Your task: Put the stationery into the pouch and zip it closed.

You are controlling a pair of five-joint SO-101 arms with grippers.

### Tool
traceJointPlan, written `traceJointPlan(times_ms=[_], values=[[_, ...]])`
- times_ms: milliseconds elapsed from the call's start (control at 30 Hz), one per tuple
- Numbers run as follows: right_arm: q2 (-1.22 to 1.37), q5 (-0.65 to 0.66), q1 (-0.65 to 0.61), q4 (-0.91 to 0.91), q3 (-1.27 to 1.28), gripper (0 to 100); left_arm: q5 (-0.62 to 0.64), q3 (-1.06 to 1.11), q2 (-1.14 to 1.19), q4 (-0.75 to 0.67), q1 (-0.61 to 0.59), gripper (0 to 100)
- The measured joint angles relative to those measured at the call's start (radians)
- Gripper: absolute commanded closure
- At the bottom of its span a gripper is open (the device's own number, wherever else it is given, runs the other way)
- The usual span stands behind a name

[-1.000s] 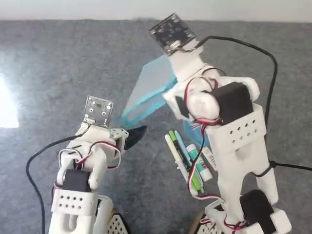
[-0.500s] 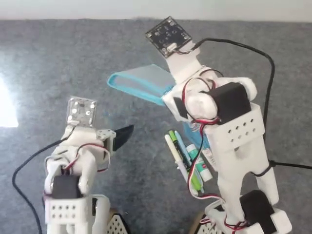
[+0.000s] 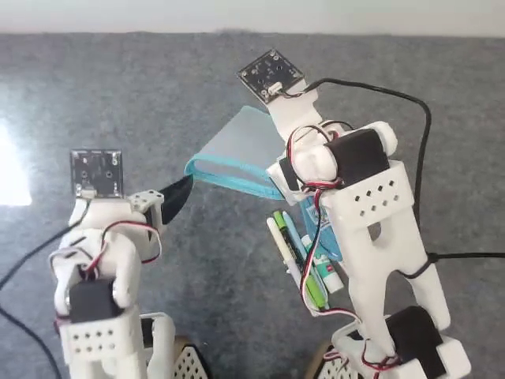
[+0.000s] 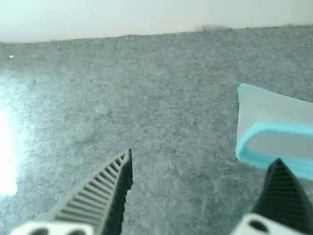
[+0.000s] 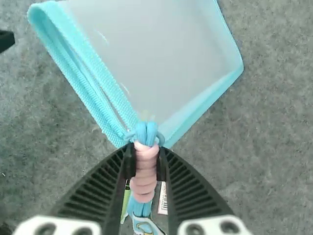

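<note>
A translucent blue pouch (image 3: 241, 142) with a cyan zipper edge hangs tilted above the table. My right gripper (image 5: 145, 152) is shut on the pink pull tab (image 5: 144, 171) at one end of the pouch's (image 5: 156, 63) zipper. Several pens and markers, the stationery (image 3: 298, 254), lie on the table under the right arm. My left gripper (image 3: 177, 196) sits just beside the pouch's free corner with its fingers wide apart and nothing between them. In the left wrist view that corner of the pouch (image 4: 274, 129) shows just past one fingertip of the open left gripper (image 4: 203, 161).
Grey felt table surface (image 3: 118, 95) stretches to a white wall at the back. The right arm's cable (image 3: 394, 87) loops over the table's right side. Both arm bases stand at the near edge.
The left arm swung leftward and its gripper rose toward the pouch's free corner. The right arm turned the pouch from a steep tilt to a flatter one, its zipper edge now facing the left gripper.
</note>
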Motion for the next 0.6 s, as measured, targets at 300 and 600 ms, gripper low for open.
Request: traceJointPlan(times_ms=[300,600], values=[[-0.084,0.008,0.0,0.0,0.011,99.1,0.003,0.008,0.189,-0.13,0.043,60],[-0.084,0.009,0.0,0.0,0.055,99.1,0.003,0.003,0.189,-0.118,0.043,60]])
